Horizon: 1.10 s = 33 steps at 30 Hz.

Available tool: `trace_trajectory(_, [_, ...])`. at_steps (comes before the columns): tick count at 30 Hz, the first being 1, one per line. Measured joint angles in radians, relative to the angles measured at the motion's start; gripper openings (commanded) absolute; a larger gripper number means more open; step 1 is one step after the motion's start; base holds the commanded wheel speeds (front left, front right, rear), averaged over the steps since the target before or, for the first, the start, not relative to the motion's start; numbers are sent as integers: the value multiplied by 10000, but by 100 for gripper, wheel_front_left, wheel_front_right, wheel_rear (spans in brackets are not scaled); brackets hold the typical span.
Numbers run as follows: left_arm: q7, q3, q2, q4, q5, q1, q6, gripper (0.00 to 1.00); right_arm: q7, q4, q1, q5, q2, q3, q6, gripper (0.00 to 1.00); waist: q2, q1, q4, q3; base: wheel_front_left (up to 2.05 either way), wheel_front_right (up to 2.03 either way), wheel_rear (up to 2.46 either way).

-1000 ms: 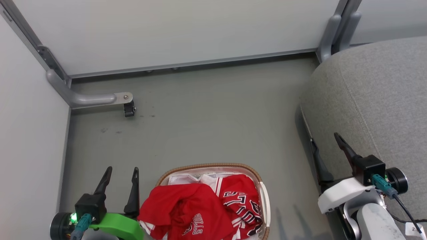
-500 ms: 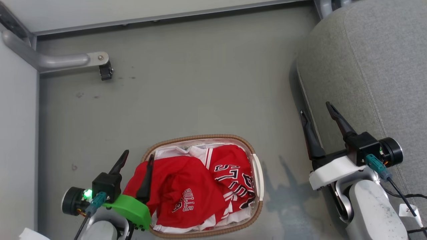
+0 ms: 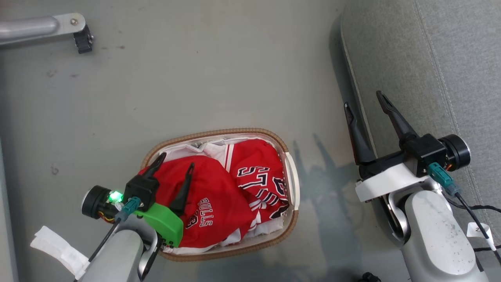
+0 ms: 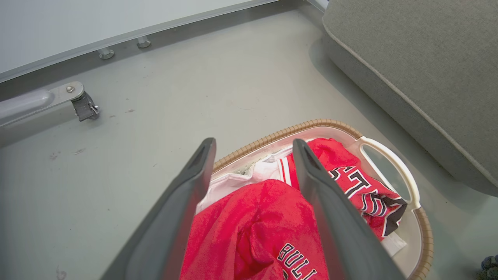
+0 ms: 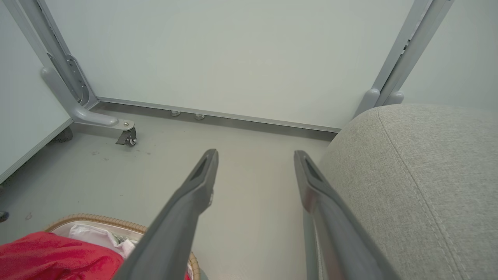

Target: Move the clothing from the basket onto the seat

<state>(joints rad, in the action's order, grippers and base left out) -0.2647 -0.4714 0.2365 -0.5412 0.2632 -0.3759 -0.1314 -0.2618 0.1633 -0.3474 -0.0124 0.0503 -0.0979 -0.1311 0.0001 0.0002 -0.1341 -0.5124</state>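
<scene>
Red jerseys [image 3: 227, 196] with black-and-white lettering lie bunched in the oval white basket [image 3: 292, 184] with a tan woven rim, on the floor at the lower middle of the head view. My left gripper [image 3: 176, 161] hovers open over the basket's left half, nothing between its fingers; in the left wrist view the jerseys [image 4: 268, 229] lie below the open gripper [image 4: 253, 146]. My right gripper [image 3: 364, 100] stands open at the left edge of the light-grey seat [image 3: 430, 70], holding nothing; the right wrist view shows this gripper [image 5: 255, 155] open beside the seat [image 5: 420, 175].
A grey metal leg with a small caster [image 3: 80, 37] lies on the floor at the upper left. Bare grey floor [image 3: 215, 78] stretches between the basket and the seat. White panels and metal posts [image 5: 404, 58] stand beyond. A white liner [image 4: 233, 181] shows at the basket's far end.
The head camera has tilted downward, so the whole scene has slid up the view. My left gripper has moved right, from beside the basket to over the jerseys. Both grippers stay open.
</scene>
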Motion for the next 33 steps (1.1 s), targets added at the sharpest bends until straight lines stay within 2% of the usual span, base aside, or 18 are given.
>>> trace_trajectory(20, [0, -2272, 930, -2199, 280, -2117, 0, 100, 2, -531, -371, -165, -2, -13, -2, 100, 0, -1, -683, -2270, 0, 0, 0])
trace_trajectory(26, [-2, -2790, 1001, -3085, 560, -2635, 0, 100, 2, -579, -330, -278, 0, 6, -2, 100, 0, -1, -839, -2718, 0, 0, 0])
trace_trajectory(33, [-2, -3647, 1043, -4138, 341, -3518, 0, 100, 2, -616, -319, -516, 0, 38, -2, 100, 0, -1, -966, -3092, 0, 0, 0])
